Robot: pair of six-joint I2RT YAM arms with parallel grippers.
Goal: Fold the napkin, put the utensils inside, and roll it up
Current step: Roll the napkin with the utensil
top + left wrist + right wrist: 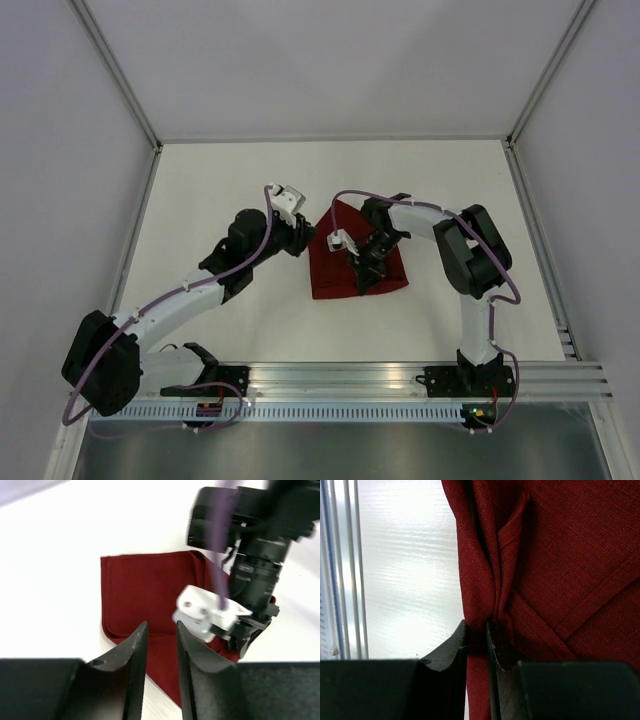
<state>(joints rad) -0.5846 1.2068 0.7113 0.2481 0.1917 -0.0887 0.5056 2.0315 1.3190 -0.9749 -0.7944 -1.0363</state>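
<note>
The dark red napkin (328,272) lies partly folded on the white table, right of centre. My right gripper (365,275) is down on it and shut on a bunched fold of the cloth; in the right wrist view the gripper (477,630) pinches a gathered ridge of the napkin (570,555). My left gripper (303,240) hovers just left of the napkin's far left part. In the left wrist view this gripper (161,630) is slightly open and empty above the napkin (145,590). No utensils are in view.
The right arm's wrist (255,570) and its white camera mount (205,612) stand close in front of my left gripper. A metal rail (400,380) runs along the table's near edge. Enclosure walls (130,120) border the table.
</note>
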